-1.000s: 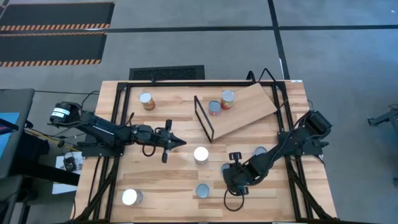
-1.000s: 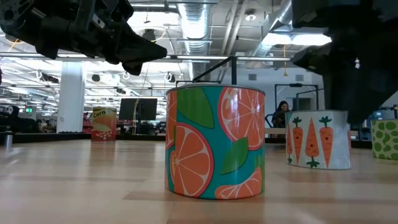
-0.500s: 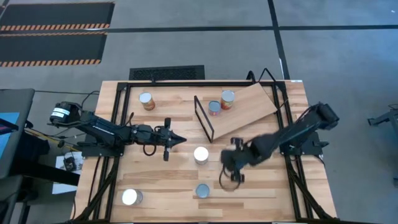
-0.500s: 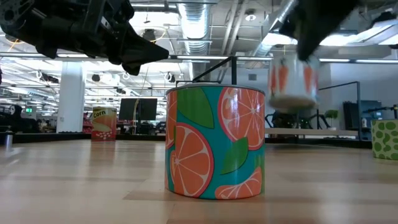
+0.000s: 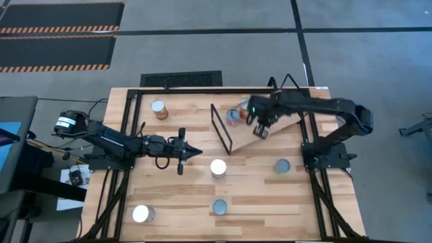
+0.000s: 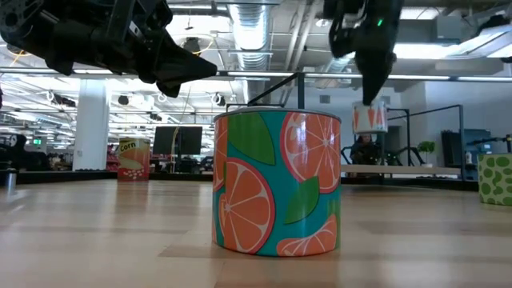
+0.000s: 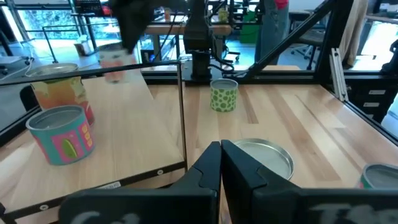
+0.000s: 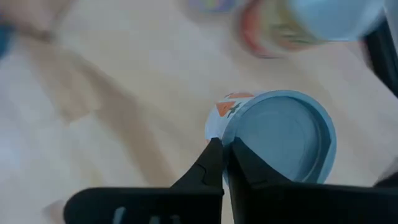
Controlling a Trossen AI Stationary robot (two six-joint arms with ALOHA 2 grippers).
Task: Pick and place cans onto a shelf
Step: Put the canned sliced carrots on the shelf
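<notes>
The right gripper [image 5: 260, 128] has swung up from the near right part of the tabletop [image 5: 182, 202] and now hangs over the shelf [image 5: 270, 115], its fingers closed on the rim of the carrot-label can [image 6: 370, 118], lifted clear of the wood. In my judgement only lowering and release remain for this can. Two cans [image 5: 239, 111] already stand on the shelf by its black wire frame [image 5: 221, 128]. The left gripper [image 5: 182, 152] has not moved, fingers pressed together and empty, hovering near the orange-slice can [image 6: 277, 182]. Five cans are left on the tabletop, including a green-dotted can [image 7: 224, 95] and a corn can [image 6: 134, 159]. Beyond is an open-plan workshop with ceiling ducts and monitors.
</notes>
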